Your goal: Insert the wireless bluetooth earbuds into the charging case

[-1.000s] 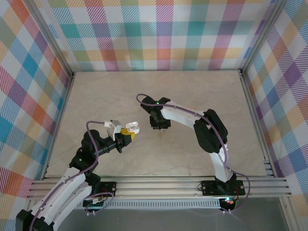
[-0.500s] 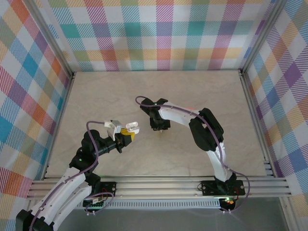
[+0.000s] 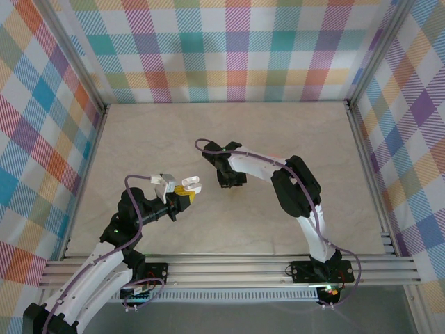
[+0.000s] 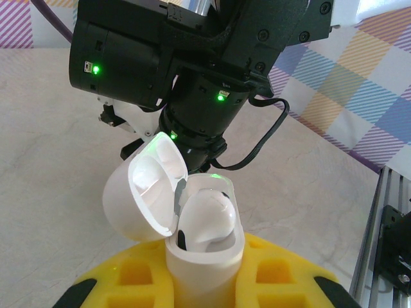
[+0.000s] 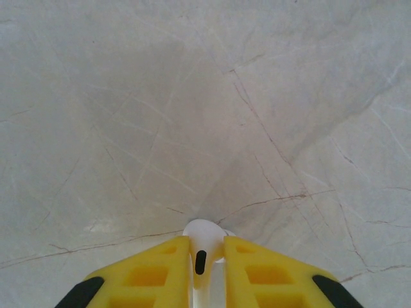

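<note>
One in, one more coming

One white earbud (image 4: 207, 217) sits in the open charging case (image 4: 204, 268). The left gripper (image 3: 182, 192) squeezes the case so it cannot tip. The right gripper (image 5: 207, 246) pinches a second earbud (image 5: 200, 239) low at the table (image 5: 192, 96)

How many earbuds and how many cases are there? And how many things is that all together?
white earbud: 2 (one sitting in the open case, the other on the table between the fingers of the right gripper)
white charging case: 1 (lid open, held by the left gripper)
Total: 3
</note>
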Controlling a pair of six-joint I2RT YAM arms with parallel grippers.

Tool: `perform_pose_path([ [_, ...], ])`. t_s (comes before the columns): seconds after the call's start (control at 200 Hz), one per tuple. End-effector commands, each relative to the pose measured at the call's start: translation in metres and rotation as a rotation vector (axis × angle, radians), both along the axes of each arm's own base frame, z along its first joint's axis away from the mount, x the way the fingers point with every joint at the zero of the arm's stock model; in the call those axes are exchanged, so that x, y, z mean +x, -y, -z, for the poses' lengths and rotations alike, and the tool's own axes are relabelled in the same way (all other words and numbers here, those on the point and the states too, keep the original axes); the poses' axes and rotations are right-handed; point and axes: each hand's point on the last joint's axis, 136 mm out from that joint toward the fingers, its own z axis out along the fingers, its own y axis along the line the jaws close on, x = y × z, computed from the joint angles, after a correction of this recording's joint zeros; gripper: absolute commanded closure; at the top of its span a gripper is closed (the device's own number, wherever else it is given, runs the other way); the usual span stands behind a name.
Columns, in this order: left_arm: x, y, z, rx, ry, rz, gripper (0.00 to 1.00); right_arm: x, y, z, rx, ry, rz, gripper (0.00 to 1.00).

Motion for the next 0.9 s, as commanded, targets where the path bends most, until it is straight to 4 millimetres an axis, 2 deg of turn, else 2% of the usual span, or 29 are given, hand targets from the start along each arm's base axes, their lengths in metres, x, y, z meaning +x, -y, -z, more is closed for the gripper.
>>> perform_pose_path([
  [0.0, 0.0, 0.001, -0.019, -0.026, 0.044, 0.011, 1.0, -0.008, 0.007, 0.001, -0.03, -0.031, -0.01, 0.85],
  [0.305, 0.0, 0.001, -0.02, -0.027, 0.047, 0.009, 1.0, -0.002, 0.008, -0.023, -0.004, 0.032, -0.026, 1.0],
  [0.475, -0.001, 0.0, -0.023, -0.033, 0.057, 0.006, 1.0, 0.002, 0.0, -0.049, 0.113, 0.112, -0.045, 1.0],
  [0.665, -0.002, -0.001, -0.029, -0.055, 0.08, 0.005, 1.0, 0.003, -0.016, -0.098, 0.327, 0.246, -0.098, 1.0],
  [0.895, -0.004, 0.003, -0.05, -0.113, 0.128, 0.031, 1.0, -0.007, -0.04, -0.188, 0.667, 0.449, -0.226, 1.0],
])
